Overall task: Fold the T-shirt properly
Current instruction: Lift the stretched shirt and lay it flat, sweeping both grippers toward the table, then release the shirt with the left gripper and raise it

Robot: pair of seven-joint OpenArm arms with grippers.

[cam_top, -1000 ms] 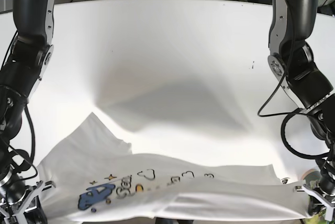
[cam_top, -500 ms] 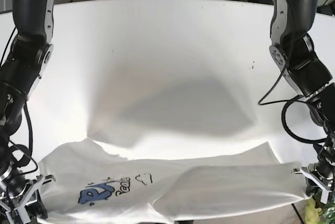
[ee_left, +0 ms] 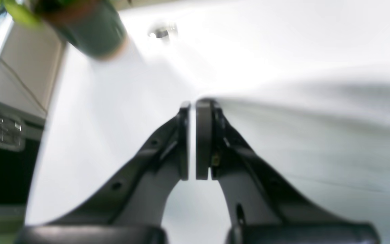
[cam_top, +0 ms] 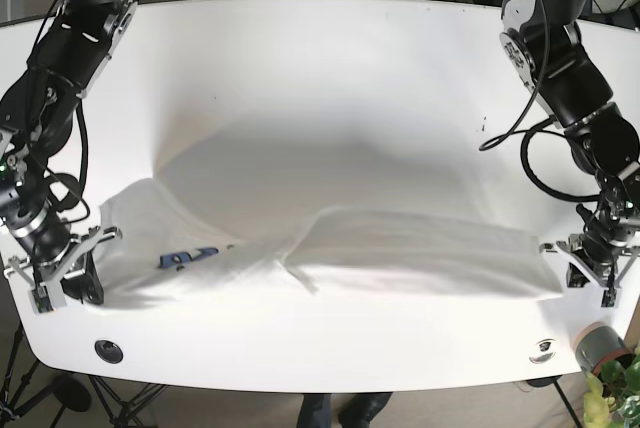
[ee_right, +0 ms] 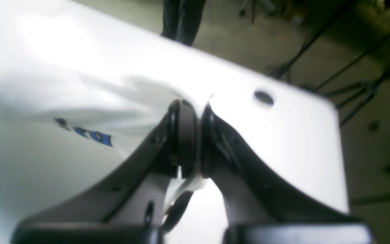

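The white T-shirt (cam_top: 400, 253) with a blue print (cam_top: 188, 259) hangs stretched across the front of the white table (cam_top: 320, 78), held up at both ends. My left gripper (ee_left: 192, 101) is shut on the shirt's right corner; in the base view this left gripper (cam_top: 578, 266) sits at the far right. My right gripper (ee_right: 195, 106) is shut on the other corner of the T-shirt (ee_right: 63, 112), and shows in the base view as the right gripper (cam_top: 85, 253) at the far left. The T-shirt (ee_left: 317, 135) fills the right of the left wrist view.
A potted plant (cam_top: 605, 358) stands off the table's front right corner, also seen as the plant pot (ee_left: 86, 27). Round holes (cam_top: 108, 351) mark the table's front corners. A black case (ee_left: 5, 149) sits beside the table. Cables lie on the floor (ee_right: 317, 51).
Both arms have swung back and down over the table, carrying the shirt away from the front edge. The cloth now spans lower, with more of it gathered into a fold at the middle.
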